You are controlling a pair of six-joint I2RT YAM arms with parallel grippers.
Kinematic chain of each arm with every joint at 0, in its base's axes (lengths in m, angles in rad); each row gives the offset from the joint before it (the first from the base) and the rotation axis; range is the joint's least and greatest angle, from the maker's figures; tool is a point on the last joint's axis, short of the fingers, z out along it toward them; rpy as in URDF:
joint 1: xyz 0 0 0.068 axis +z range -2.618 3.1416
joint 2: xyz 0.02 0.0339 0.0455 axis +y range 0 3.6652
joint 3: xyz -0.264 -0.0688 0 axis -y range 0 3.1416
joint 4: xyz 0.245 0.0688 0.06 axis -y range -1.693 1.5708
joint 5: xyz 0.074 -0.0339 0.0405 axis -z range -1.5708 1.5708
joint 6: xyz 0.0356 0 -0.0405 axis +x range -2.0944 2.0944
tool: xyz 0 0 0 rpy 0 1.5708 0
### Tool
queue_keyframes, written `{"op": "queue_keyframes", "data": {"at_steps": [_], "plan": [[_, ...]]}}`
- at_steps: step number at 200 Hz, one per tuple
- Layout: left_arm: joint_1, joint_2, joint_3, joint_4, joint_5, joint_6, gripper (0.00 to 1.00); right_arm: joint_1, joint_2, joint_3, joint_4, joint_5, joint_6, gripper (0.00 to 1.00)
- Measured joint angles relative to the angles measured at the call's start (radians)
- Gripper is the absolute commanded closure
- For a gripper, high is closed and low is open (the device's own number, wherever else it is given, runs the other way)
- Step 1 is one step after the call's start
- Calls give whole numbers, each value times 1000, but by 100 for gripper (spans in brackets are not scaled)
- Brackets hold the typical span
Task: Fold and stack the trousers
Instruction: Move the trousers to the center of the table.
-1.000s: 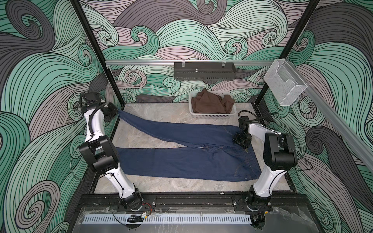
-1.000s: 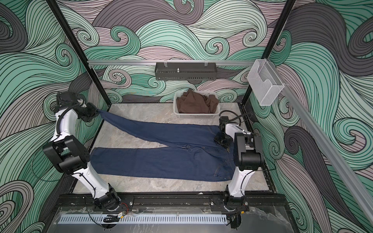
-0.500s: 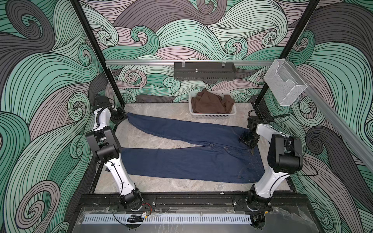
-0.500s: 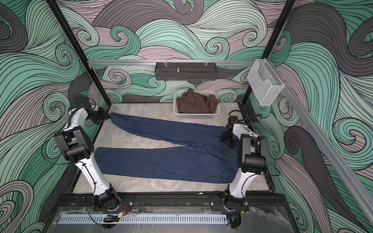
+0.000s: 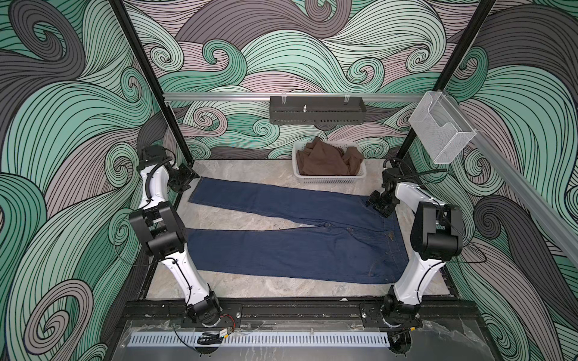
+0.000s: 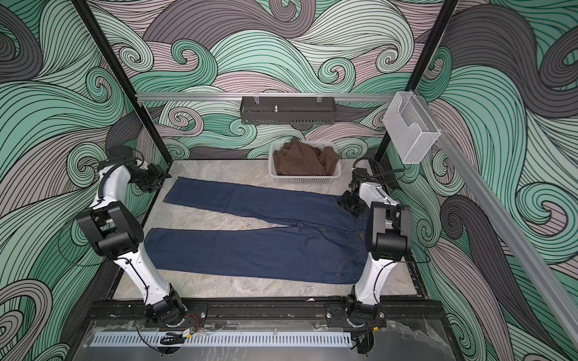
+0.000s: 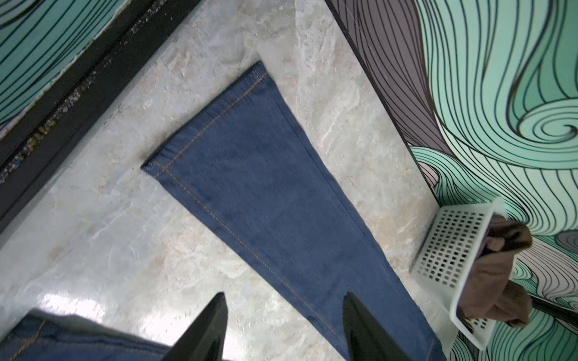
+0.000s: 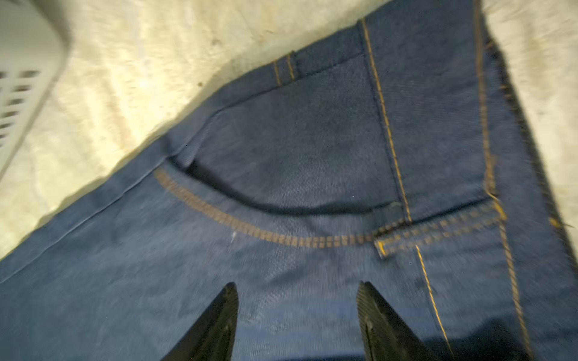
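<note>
**Trousers (image 5: 297, 250) laid flat, both grips let go**

On my feed the surface (image 5: 250, 290) carries the trousers spread full length. The waist is by the right arm, the legs splay toward the left arm, and the far cuff lies near the back corner. The basket (image 5: 328, 180) of brown cloth (image 5: 325, 159) sits just behind. A second ago my left fingers (image 7: 206, 328) pinched that cuff up. Now they stand parted and empty above the leg, which lies flat. My right fingers (image 8: 215, 325) hover parted over the hip pocket, grasping nothing. I judge spreading done; laying one leg over the other comes next.
</note>
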Motion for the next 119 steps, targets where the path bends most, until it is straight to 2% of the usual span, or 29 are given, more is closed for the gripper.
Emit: {"op": "queue_keyframes", "data": {"at_steps": [39, 119], "plan": [[0, -135, -95, 5, 12, -10, 37, -4, 105, 82, -13, 4, 0, 40], [0, -152, -99, 14, 18, -32, 37, -27, 288, 351, -13, 15, -13, 43]]}}
